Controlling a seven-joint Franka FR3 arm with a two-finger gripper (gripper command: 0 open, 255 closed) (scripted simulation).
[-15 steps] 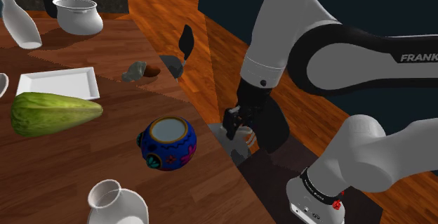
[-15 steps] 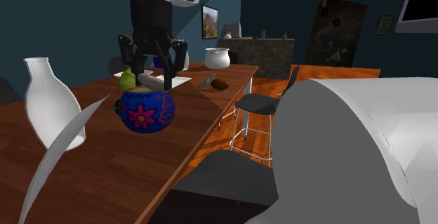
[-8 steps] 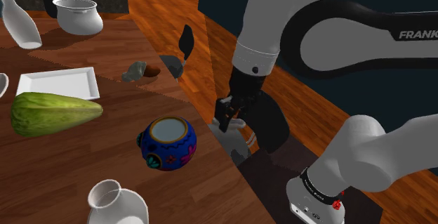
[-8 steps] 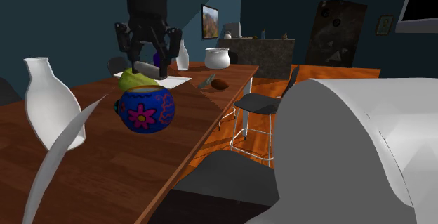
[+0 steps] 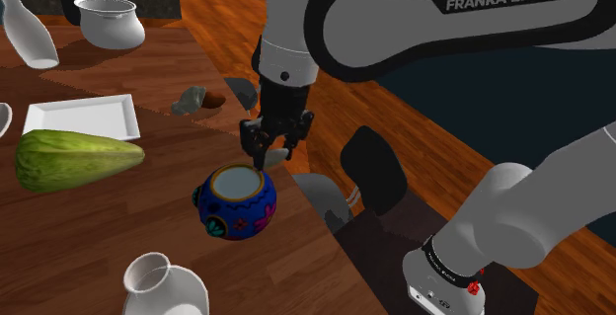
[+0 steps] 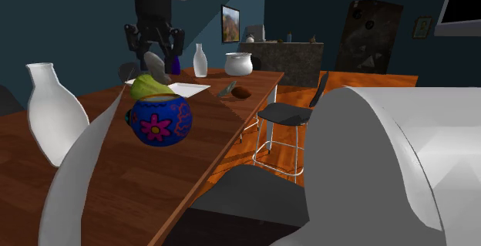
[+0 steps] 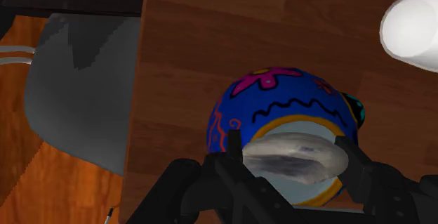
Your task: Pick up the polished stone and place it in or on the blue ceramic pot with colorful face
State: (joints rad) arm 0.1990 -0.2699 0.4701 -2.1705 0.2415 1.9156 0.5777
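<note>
Two jaws are closed on the grey stone (image 7: 295,158), one at each end, with the stone lying crosswise between them. The stone hangs in the air right over the mouth of the blue pot (image 7: 281,96), not touching it. In the shoulder view it sits just above the pot's rim, toward that view's right. Pot is round and upright, painted with a pink flower and a black squiggle, and has a yellow ring round a pale opening. It stands on the brown wood desk (image 5: 118,234), near the desk's edge.

Nearest the shoulder camera is a white vase (image 5: 163,285), in front of the pot and apart from it. Grey stool (image 5: 321,193) stands just off the desk's edge, lower than the desk top, on an orange wood floor (image 5: 434,155). Beyond the pot, toward the shoulder view's left, a green lump (image 5: 74,160) lies on its side. White tray (image 5: 81,116) lies flat on the desk just behind the lump. Farther on, near the desk's edge, a small grey rock (image 5: 186,101) sits just beside a brown rock (image 5: 212,97). At the far end are a white bowl (image 5: 107,20) and a white bottle (image 5: 28,32), both upright and well apart from the pot. Past the desk is a dark blue wall (image 6: 92,21).
</note>
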